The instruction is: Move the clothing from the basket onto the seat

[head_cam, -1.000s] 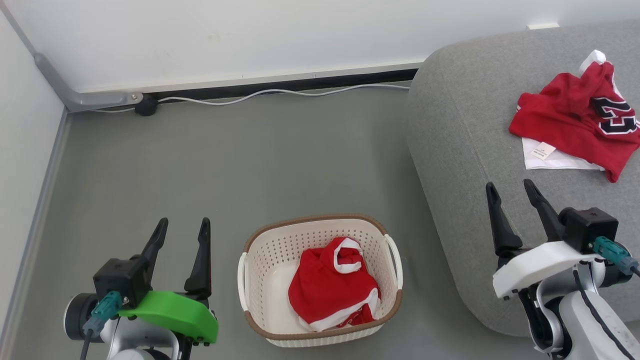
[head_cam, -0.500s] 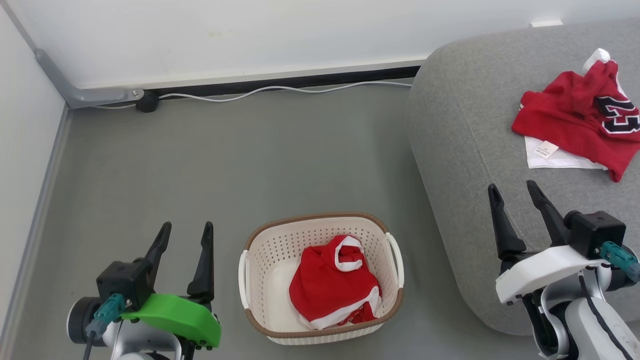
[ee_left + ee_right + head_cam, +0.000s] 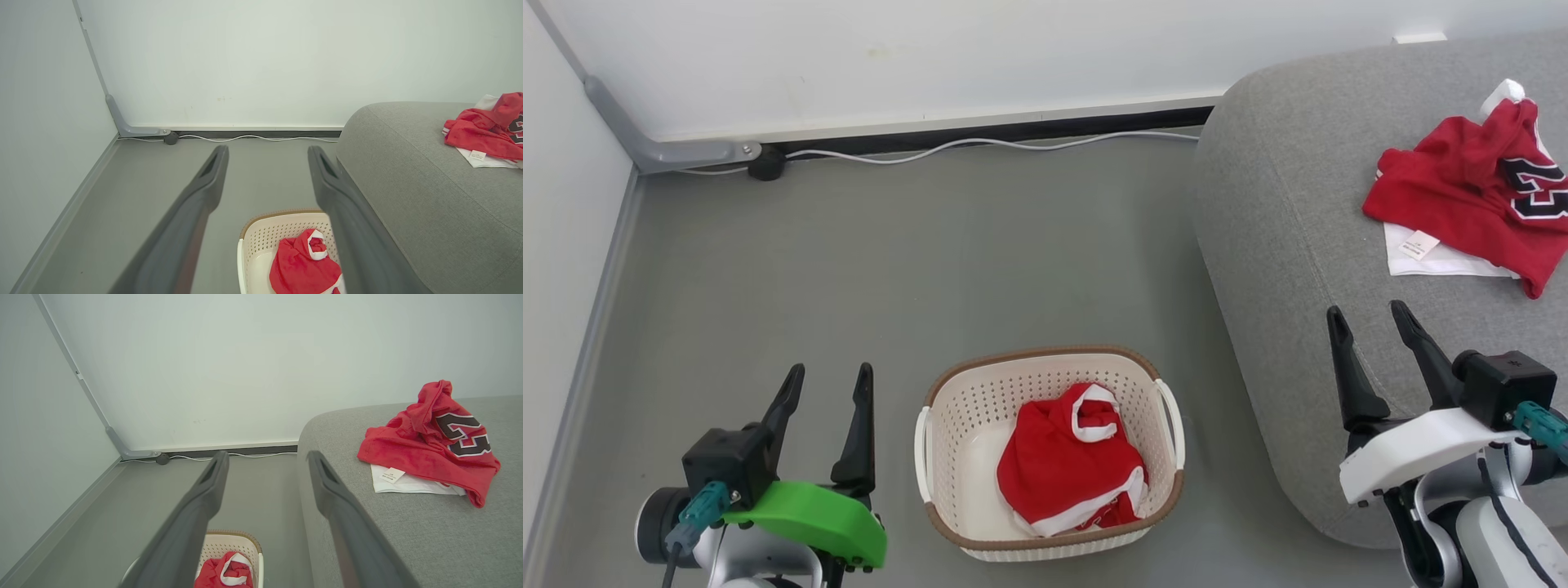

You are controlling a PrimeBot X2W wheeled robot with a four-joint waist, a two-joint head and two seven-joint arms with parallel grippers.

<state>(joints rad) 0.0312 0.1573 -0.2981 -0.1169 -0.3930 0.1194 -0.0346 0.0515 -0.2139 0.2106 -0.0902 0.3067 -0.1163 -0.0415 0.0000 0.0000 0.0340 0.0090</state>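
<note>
- Left gripper (image 3: 830, 371): jaws apart, nothing between them, just bare grey floor (image 3: 890, 261) showing through the gap. Fingers point up toward the wall (image 3: 931, 57).
- Right gripper (image 3: 1365, 310): same deal, jaws spread and holding nothing. In the head view its fingers sit in front of the seat (image 3: 1282, 245), near the cushion's rounded front corner. Can't tell if they touch the fabric.
- The basket (image 3: 1045, 356) stands on the floor between the two grippers, just off the left gripper's inner finger and well clear of the right one's fingers.
- From the left wrist view the basket is low down between the fingers, with its far side tucked behind the right-hand finger. From the right wrist view it peeks out at the bottom, between the fingers.
- One red garment (image 3: 1066, 465) with white trim lies crumpled in the basket, bunched toward the side nearer the right gripper. It isn't near either set of fingertips.
- The numbered jersey (image 3: 1462, 192) is on the seat already, out past the right gripper's fingertips and off to their outer side, well apart from them.
- It lies on top of a flat white piece (image 3: 1441, 261) with a small tag, which pokes out on the edge facing the fingers.
- A white cable (image 3: 980, 144) runs along the foot of the wall, way beyond both pairs of fingertips.
</note>
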